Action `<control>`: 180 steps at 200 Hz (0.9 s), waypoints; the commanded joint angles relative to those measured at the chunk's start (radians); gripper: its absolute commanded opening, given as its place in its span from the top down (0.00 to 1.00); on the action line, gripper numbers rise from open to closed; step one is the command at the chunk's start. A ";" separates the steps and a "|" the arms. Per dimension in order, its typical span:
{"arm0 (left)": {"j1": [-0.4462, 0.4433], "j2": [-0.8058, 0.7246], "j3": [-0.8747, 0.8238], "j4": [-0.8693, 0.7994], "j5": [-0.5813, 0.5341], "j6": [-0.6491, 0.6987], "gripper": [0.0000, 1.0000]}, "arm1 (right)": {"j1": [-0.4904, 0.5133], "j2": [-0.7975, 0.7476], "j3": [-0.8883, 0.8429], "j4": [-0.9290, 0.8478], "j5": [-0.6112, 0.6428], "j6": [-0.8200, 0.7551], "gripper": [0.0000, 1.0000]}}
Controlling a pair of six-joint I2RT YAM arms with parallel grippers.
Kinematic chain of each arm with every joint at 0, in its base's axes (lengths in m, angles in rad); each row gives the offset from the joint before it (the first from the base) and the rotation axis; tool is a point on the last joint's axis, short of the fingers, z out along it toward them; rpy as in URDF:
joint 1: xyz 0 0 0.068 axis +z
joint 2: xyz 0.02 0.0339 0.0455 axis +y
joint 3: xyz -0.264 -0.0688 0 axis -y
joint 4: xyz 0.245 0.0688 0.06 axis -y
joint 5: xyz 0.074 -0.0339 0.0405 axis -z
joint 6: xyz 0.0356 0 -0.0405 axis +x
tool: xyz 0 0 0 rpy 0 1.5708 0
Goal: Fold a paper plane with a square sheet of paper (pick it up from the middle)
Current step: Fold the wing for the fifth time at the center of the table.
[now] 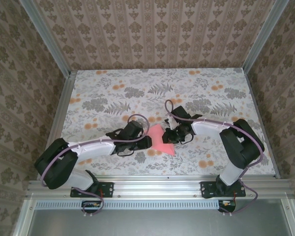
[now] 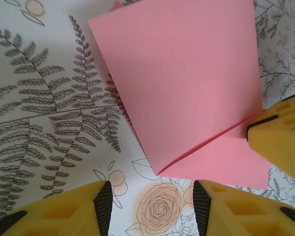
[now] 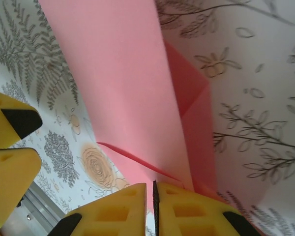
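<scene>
The square sheet of paper is salmon pink and lies partly folded on the table between my two grippers, with a raised flap. In the left wrist view the paper has a diagonal crease. My left gripper is open just short of the paper's near corner, with only the table's rose print between its fingers. My right gripper is shut on the sheet's edge, and the paper rises away from it. One right fingertip presses at the sheet's right side. In the top view the left gripper and right gripper flank the sheet.
The table has a floral cover. Aluminium rails border it left and right, and a front rail runs by the arm bases. Wallpapered walls close off the back and sides.
</scene>
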 commanded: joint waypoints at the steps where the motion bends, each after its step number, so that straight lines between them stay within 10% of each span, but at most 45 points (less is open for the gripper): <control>1: -0.017 0.028 0.033 0.029 0.023 -0.039 0.50 | -0.029 0.032 -0.034 0.052 -0.057 -0.021 0.86; 180: -0.045 0.221 0.102 0.211 0.052 -0.236 0.51 | -0.132 0.104 -0.180 0.279 -0.149 0.059 0.84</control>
